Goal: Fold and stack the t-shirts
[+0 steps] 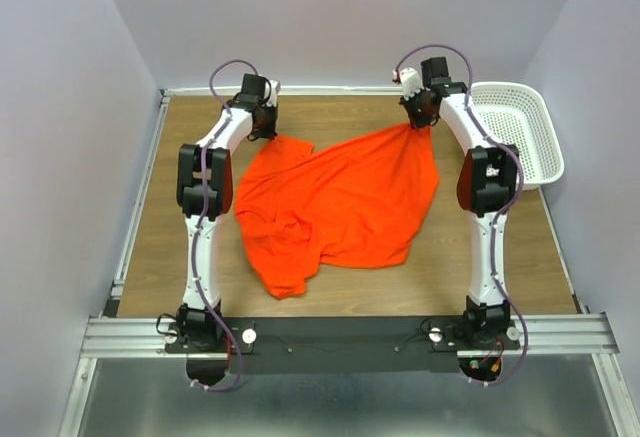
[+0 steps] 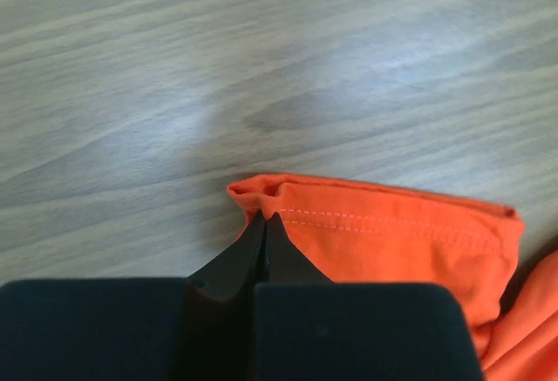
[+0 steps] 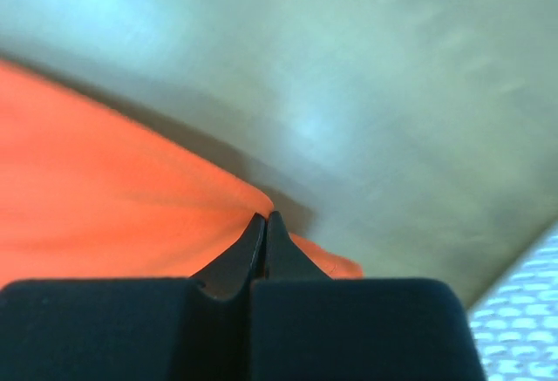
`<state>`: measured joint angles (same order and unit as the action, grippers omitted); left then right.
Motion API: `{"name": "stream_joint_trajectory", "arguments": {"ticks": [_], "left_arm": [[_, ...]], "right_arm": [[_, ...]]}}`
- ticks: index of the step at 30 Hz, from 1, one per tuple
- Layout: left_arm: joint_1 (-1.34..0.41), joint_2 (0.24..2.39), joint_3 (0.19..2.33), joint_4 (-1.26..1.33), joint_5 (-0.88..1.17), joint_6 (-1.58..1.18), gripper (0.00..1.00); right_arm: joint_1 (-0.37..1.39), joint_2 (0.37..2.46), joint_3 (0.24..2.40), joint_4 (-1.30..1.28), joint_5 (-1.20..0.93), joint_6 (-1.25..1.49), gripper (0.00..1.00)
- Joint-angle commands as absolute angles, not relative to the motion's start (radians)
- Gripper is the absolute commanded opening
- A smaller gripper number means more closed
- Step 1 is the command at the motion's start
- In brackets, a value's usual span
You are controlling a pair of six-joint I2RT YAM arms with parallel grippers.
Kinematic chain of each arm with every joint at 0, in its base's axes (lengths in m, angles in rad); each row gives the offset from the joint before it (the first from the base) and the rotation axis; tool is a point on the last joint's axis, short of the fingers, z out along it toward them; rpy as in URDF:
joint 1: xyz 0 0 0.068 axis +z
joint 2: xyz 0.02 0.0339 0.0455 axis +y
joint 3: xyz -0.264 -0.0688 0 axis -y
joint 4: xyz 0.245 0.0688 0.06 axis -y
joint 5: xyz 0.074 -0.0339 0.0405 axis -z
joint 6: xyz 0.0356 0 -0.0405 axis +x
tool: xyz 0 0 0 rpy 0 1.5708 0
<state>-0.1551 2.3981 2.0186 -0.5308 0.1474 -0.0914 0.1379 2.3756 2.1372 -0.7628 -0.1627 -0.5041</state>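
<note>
- T-shirt [image 1: 340, 202]: one item, plain orange-red, short-sleeved, no print. It lies rumpled and partly spread on the middle of the table [image 1: 420, 287], between the two arms. The nearest fold reaches toward the front edge.
- T-shirt, far left corner: a hemmed edge with a line of stitching, bunched into a small fold where it is pinched. It rests low against the wood.
- T-shirt, far right corner: drawn up into a narrow point, with a dark shadow on the wood under it.
- Left fingers [image 2: 257, 241]: black and pressed fully together, tips nipping the bunched hem at the far left corner.
- Right fingers [image 3: 255, 241]: black and pressed fully together, tips clamped on the pointed far right corner.
- Basket [image 1: 515, 132]: white plastic with holed walls and floor, sitting upright at the far right corner of the table, just outside the right arm. Its outer side hangs past the table edge. Inside it only its own holed floor and walls can be seen. The t-shirt is apart from it, wholly on the table.
- Table: wood-grain top, carrying the t-shirt and basket.
</note>
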Motion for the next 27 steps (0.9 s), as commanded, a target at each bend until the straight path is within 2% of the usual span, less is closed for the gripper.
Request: {"name": "stream_joint_trajectory", "arguments": {"ticks": [1, 3, 5, 6, 7, 9, 10, 12, 13, 15, 16, 17, 19, 20, 21, 23, 25, 27], "left_arm": [[-0.094, 2.260, 1.923, -0.383, 0.008, -0.268, 0.00], [-0.068, 2.177, 1.821, -0.241, -0.035, -0.349, 0.00], [-0.048, 2.161, 1.825, -0.186, -0.005, -0.397, 0.00], [-0.048, 2.180, 1.859, -0.198, 0.047, -0.397, 0.00], [-0.048, 2.239, 1.956, -0.254, 0.076, -0.390, 0.06], [-0.048, 2.293, 2.052, -0.331, 0.107, -0.376, 0.29], [-0.048, 2.298, 2.071, -0.351, 0.097, -0.377, 0.38], [-0.046, 2.231, 2.013, -0.310, 0.013, -0.382, 0.48], [-0.046, 2.130, 1.894, -0.211, -0.026, -0.383, 0.60], [-0.043, 2.030, 1.785, -0.115, -0.089, -0.380, 0.79], [-0.040, 1.946, 1.704, -0.069, -0.095, -0.371, 0.88], [-0.038, 1.910, 1.669, -0.063, -0.091, -0.370, 0.89], [-0.040, 1.785, 1.509, -0.036, -0.013, -0.394, 0.88], [-0.041, 1.731, 1.427, -0.006, 0.042, -0.411, 0.84], [-0.043, 1.682, 1.349, 0.042, 0.143, -0.440, 0.79], [-0.052, 1.546, 1.152, 0.116, 0.219, -0.512, 0.74], [-0.100, 1.462, 1.053, 0.112, 0.235, -0.546, 0.74], [-0.135, 1.329, 0.915, 0.087, 0.212, -0.632, 0.74]], "right_arm": [[0.137, 2.470, 2.350, -0.723, -0.011, -0.390, 0.01], [0.135, 2.494, 2.440, -0.694, -0.006, -0.350, 0.01], [0.135, 2.497, 2.453, -0.639, 0.012, -0.339, 0.01], [0.137, 2.497, 2.451, -0.628, 0.005, -0.337, 0.13], [0.137, 2.493, 2.448, -0.617, 0.005, -0.334, 0.36], [0.140, 2.478, 2.430, -0.617, -0.029, -0.334, 0.77], [0.140, 2.458, 2.372, -0.615, -0.037, -0.340, 0.81], [0.138, 2.350, 2.266, -0.609, -0.102, -0.357, 0.82], [0.140, 2.247, 2.129, -0.609, -0.224, -0.401, 0.82], [0.138, 2.134, 1.975, -0.611, -0.377, -0.477, 0.82], [0.140, 1.999, 1.784, -0.626, -0.529, -0.588, 0.82], [0.140, 1.997, 1.699, -0.640, -0.593, -0.665, 0.82], [0.140, 1.811, 1.519, -0.716, -0.688, -0.919, 0.82], [0.140, 1.765, 1.370, -0.744, -0.728, -1.011, 0.82], [0.143, 1.676, 1.308, -0.758, -0.723, -1.122, 0.82], [0.144, 1.632, 1.212, -0.756, -0.700, -1.164, 0.82], [0.144, 1.647, 1.164, -0.759, -0.655, -1.144, 0.80], [0.146, 1.670, 1.161, -0.762, -0.640, -1.120, 0.71]]}}
